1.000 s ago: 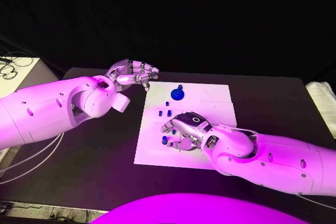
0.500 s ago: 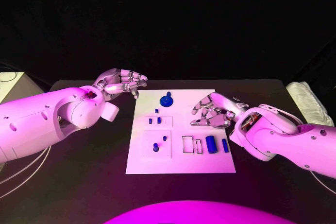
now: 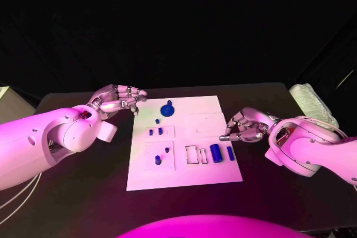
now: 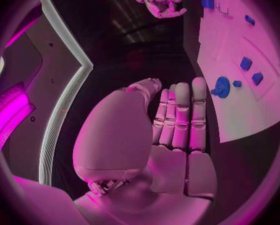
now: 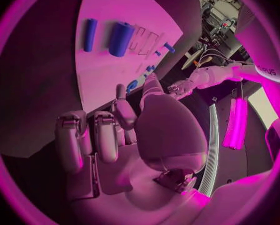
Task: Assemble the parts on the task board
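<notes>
Centrally, the white task board (image 3: 212,168) is laid on the black table (image 3: 89,186). Blue parts (image 3: 216,153) are set on the board's right and left portions, with a round one (image 3: 168,110) at its far end. Beside the board's right edge the right hand (image 3: 244,125) is held with fingers curled and nothing gripped; off its far left corner the left hand (image 3: 117,98) is likewise curled and holds nothing. Beyond the board only darkness can be made out.

Overhead head view, 2 wrist views; shared task board (image 3: 208,122)
</notes>
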You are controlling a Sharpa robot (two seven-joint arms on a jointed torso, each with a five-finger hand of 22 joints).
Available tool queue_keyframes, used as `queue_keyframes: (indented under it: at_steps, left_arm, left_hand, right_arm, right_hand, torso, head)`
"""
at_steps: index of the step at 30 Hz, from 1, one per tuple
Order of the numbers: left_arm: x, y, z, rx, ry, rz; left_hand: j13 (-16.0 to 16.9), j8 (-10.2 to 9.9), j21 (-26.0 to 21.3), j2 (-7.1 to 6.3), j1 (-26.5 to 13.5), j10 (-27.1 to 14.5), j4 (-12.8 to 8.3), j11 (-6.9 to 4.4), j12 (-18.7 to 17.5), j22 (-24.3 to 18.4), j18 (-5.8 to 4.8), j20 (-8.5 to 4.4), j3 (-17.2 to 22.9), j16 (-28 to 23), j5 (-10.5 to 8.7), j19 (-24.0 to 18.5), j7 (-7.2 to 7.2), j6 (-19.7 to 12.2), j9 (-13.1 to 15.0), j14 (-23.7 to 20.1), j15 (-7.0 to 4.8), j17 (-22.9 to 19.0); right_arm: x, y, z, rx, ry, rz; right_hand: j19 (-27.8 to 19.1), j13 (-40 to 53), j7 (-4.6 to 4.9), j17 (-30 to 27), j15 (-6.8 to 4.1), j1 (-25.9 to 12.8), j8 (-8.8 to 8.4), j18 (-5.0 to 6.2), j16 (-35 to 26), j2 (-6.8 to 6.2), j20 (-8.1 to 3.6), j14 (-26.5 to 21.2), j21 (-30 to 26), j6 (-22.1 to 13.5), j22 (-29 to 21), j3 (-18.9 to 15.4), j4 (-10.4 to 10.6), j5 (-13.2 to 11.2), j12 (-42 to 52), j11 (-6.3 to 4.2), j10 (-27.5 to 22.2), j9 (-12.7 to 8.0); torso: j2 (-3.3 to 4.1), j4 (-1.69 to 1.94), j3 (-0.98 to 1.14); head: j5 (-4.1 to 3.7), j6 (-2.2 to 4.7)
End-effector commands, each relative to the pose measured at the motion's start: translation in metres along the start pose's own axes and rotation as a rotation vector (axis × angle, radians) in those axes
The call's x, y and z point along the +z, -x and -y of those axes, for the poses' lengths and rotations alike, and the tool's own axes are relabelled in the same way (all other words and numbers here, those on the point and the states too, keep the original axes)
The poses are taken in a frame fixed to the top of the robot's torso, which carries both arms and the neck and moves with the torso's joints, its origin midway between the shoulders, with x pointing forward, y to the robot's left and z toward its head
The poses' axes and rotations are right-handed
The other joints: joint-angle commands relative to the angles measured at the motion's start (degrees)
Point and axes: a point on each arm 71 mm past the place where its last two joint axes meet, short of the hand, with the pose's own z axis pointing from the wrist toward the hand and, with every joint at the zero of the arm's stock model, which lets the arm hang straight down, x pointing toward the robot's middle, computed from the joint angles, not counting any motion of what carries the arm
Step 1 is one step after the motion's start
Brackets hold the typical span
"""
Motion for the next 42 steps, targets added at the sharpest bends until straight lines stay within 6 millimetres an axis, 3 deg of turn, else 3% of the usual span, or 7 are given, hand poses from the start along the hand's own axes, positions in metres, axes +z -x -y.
queue_keyframes:
  at_steps: [1, 12, 23, 36, 42]
  left_arm:
    - [0.0, -0.003, 0.001, -0.019, -0.029, -0.014]
    - [-0.001, -0.004, 0.0, -0.027, -0.026, -0.014]
    - [-0.003, -0.003, -0.001, -0.031, -0.023, -0.011]
    - [-0.003, -0.003, -0.001, -0.033, -0.015, -0.018]
    - [-0.004, -0.002, -0.001, -0.034, -0.012, -0.02]
  left_hand:
    - [-0.1, 0.3, 0.3, -0.04, 0.1, 0.4, -0.1, 0.1, 0.0, 0.1, 0.81, -0.15, 0.0, -0.3, -0.26, -0.3, 0.24, -0.1, -0.1, 0.0, -0.02, 0.1]
    - [-0.1, 0.3, 0.3, -0.07, 0.0, 0.4, -0.1, 0.1, 0.0, 0.1, 0.81, -0.14, 0.0, -0.3, -0.24, -0.4, 0.24, -0.1, -0.1, 0.0, -0.02, 0.1]
    - [-0.1, 0.3, 0.3, -0.07, 0.0, 0.4, -0.1, 0.1, 0.0, 0.1, 0.81, -0.14, 0.0, -0.3, -0.24, -0.4, 0.24, -0.1, -0.1, 0.0, -0.02, 0.1]
    - [-0.1, 0.3, 0.3, -0.05, -0.1, 0.4, 0.0, 0.1, 0.0, 0.1, 0.81, -0.13, 0.0, -0.3, -0.22, -0.4, 0.24, -0.1, -0.1, 0.0, -0.01, 0.1]
    - [-0.1, 0.3, 0.3, -0.05, -0.2, 0.4, 0.1, 0.12, 0.0, 0.1, 0.81, -0.13, 0.0, -0.3, -0.22, -0.5, 0.26, -0.2, -0.1, 0.0, 0.0, 0.1]
  right_arm:
    - [-0.003, -0.01, 0.004, -0.078, -0.06, -0.03]
    - [0.001, -0.039, 0.002, -0.098, -0.097, -0.065]
    - [0.01, -0.057, 0.0, -0.122, -0.122, -0.078]
    - [0.02, -0.071, 0.0, -0.19, -0.162, -0.112]
    - [0.022, -0.077, -0.002, -0.199, -0.173, -0.126]
  right_hand:
    - [6.0, 21.7, -0.21, 10.2, -0.03, -1.4, 0.22, -0.79, 0.4, -0.33, -0.17, 5.1, 0.2, -0.4, 15.1, -0.5, -0.1, 0.1, 16.3, -1.28, 4.3, 0.2]
    - [6.0, 22.2, -0.15, 11.1, 0.06, -4.5, 0.28, -0.79, 0.7, -1.45, -0.09, 5.2, 0.2, -0.6, 15.1, -0.2, 0.0, 1.3, 16.4, -1.2, 4.4, 0.5]
    - [6.0, 22.5, -0.17, 11.6, 0.06, -5.3, 0.36, -0.79, 0.9, -1.66, -0.07, 5.3, 0.2, -0.6, 15.1, 0.2, 0.0, 2.3, 16.6, -1.21, 4.5, 0.6]
    - [6.0, 22.3, -0.28, 11.8, 0.04, -6.8, 0.62, -0.79, 1.0, -1.8, -0.07, 5.4, 0.2, -0.2, 15.1, 0.3, 0.0, 2.6, 16.2, -1.28, 4.4, 0.8]
    - [6.0, 22.3, -0.53, 11.9, -0.12, -6.6, 1.07, -0.79, 1.0, -1.24, -0.17, 5.4, 0.2, 0.4, 15.1, 0.9, -0.1, 3.3, 16.0, -1.49, 4.3, 1.0]
  torso:
    - [-0.07, 0.01, -0.05]
    - [-0.02, 0.15, -0.27]
    - [0.11, 0.08, -0.14]
    - [0.16, 0.06, -0.13]
    - [0.15, 0.01, -0.25]
  head:
    - [-0.17, -0.25]
    - [-0.07, -0.53]
    - [0.19, -0.73]
    - [0.42, -1.22]
    - [0.27, -1.47]
